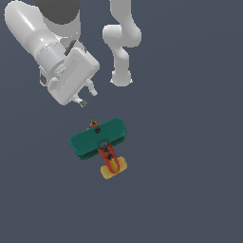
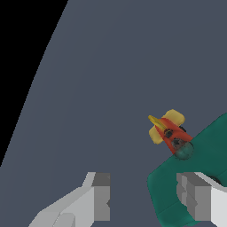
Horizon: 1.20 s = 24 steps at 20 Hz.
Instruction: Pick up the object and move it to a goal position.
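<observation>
Resting flat on the dark surface (image 1: 190,190), the toy biplane (image 1: 99,140) lies apart from my fingers (image 1: 87,98), toward the lower edge of the exterior view. Its fuselage runs from the propeller end nearest me to the yellow tail farthest away, with the broad teal wings crossing that line. My fingers (image 2: 144,197) are spread apart and hold nothing; in the wrist view one pad (image 2: 193,195) overlaps a wing edge. I judge I must come across and down over the wings. No containers are visible.
</observation>
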{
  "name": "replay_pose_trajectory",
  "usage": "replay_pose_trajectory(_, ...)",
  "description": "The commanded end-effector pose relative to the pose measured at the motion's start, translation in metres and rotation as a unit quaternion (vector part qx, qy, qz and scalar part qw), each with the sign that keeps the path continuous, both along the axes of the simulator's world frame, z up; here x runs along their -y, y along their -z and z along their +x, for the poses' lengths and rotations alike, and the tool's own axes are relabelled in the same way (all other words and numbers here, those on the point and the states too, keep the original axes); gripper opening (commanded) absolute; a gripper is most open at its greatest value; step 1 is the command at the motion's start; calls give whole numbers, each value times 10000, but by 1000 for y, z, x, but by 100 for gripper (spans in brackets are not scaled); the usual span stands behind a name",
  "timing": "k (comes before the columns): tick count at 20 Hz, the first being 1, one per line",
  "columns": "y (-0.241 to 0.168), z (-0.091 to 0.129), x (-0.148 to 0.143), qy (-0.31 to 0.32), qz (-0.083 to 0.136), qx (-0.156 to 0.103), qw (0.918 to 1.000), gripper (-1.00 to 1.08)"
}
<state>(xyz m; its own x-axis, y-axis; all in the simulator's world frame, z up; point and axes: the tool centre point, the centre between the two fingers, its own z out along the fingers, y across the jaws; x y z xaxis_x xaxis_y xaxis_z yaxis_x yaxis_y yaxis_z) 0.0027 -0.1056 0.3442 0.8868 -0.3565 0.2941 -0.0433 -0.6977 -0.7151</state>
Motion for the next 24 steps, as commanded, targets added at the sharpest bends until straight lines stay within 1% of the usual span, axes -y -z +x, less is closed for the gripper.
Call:
replay_pose_trajectory(1,-15,1,2,21,-51,158,9999,28)
replay_pose_trajectory(12,-77,1,12,127,-170,838,9963,28)
replay_pose_trajectory(24,-136,-5,27,277,-135,1531,9877,28)
